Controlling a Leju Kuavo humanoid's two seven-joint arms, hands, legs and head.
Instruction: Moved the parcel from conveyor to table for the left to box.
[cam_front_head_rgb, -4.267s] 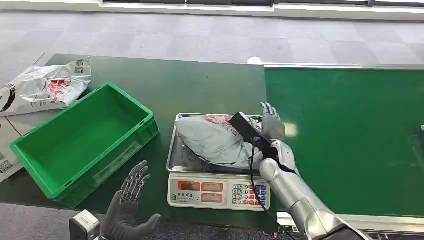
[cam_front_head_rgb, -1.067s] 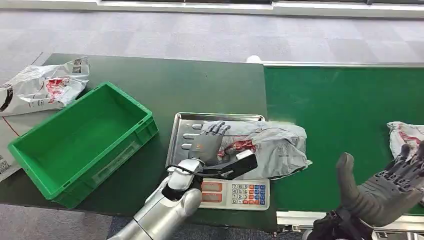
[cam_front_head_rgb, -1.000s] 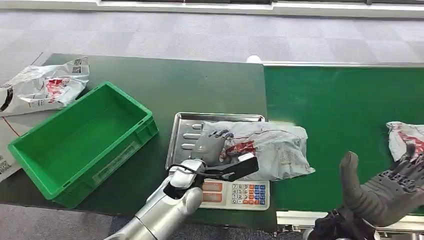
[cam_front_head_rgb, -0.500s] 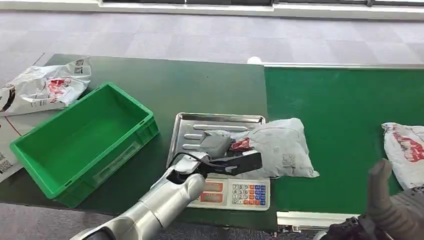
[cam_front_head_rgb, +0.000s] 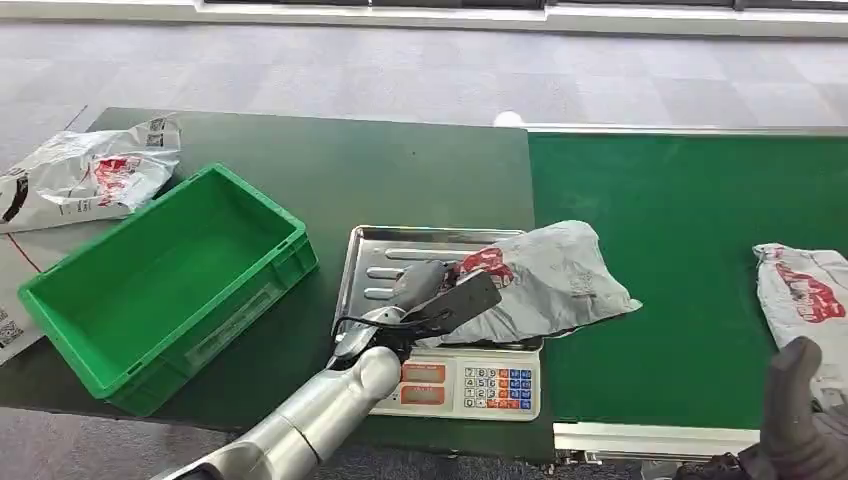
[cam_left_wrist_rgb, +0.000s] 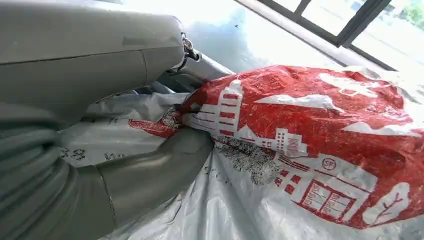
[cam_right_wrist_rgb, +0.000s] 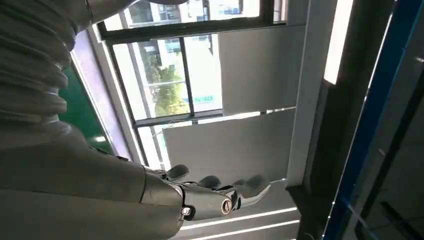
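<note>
On the scale's tray (cam_front_head_rgb: 372, 243), the soft, crumpling parcel (cam_front_head_rgb: 540, 280) is gripped at its near edge by the left robot hand (cam_front_head_rgb: 420, 285), while the right robot hand (cam_right_wrist_rgb: 220, 192) is held open.

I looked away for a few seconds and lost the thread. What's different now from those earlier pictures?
The right hand moved away from the grey parcel on the scale tray and rose on the right. The left hand came in and took hold of the parcel, raising its near end. A second parcel rode further in along the conveyor. The green box and the parcel on the table's far left stayed put.
</note>
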